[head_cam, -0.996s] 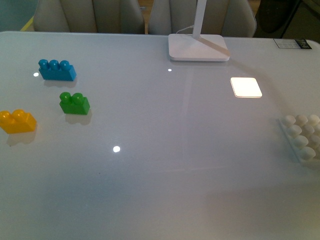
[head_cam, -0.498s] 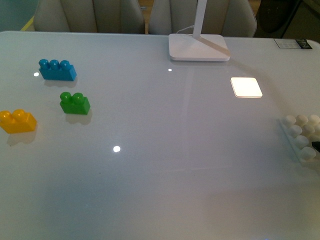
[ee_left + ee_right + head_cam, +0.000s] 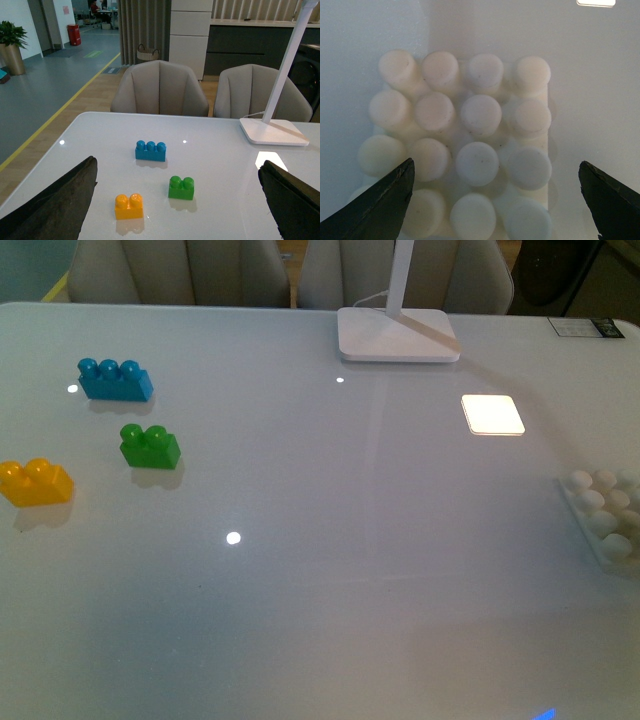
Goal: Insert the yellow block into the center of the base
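Left pincer [image 3: 177, 165], right pincer [image 3: 496, 164] agape, empty; green brick [image 3: 150, 447] near yellow block [image 3: 35, 482]; base [image 3: 600, 523] well apart.

yellow block [image 3: 36, 483], white base [image 3: 603, 522], green brick [image 3: 150, 447]

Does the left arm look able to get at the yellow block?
Probably yes: the left gripper is open and faces the yellow block, with nothing between them; the green brick sits apart beside it.

yellow block [image 3: 35, 483] far left, base [image 3: 601, 520] far right, well apart
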`<state>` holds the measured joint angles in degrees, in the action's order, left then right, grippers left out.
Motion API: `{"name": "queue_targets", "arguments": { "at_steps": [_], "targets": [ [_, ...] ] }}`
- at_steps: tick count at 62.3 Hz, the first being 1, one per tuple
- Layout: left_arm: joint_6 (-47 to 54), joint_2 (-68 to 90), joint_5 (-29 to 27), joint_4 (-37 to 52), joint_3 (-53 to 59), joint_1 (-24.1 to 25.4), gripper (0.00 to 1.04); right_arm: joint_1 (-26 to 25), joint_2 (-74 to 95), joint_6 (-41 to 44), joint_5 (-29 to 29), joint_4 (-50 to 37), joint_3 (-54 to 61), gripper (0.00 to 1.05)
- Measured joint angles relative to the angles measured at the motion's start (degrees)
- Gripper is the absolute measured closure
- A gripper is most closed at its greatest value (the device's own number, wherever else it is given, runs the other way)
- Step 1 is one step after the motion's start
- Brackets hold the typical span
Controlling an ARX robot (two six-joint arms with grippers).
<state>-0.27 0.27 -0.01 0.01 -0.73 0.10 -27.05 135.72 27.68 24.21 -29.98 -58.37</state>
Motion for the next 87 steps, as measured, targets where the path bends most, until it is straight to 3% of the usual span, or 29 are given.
{"name": "queue_targets", "arguments": {
  "at_steps": [46, 71, 87],
  "targets": [
    [0.0, 0.0, 0.0, 0.0, 0.0, 0.0, 0.07, 0.5, 6.23, -4.61, 3.52, -4.11, -3.45, 0.09],
    [0.0, 0.0, 0.0, 0.0, 0.0, 0.0, 0.07, 4.28, 6.29, -6.95, 3.67, -9.94, 2.08, 0.09],
    [0.0, 0.0, 0.0, 0.0, 0.0, 0.0, 0.07, 10.58, 7.19, -13.46, -0.04, -14.75, 3.61, 0.09]
  ]
}}
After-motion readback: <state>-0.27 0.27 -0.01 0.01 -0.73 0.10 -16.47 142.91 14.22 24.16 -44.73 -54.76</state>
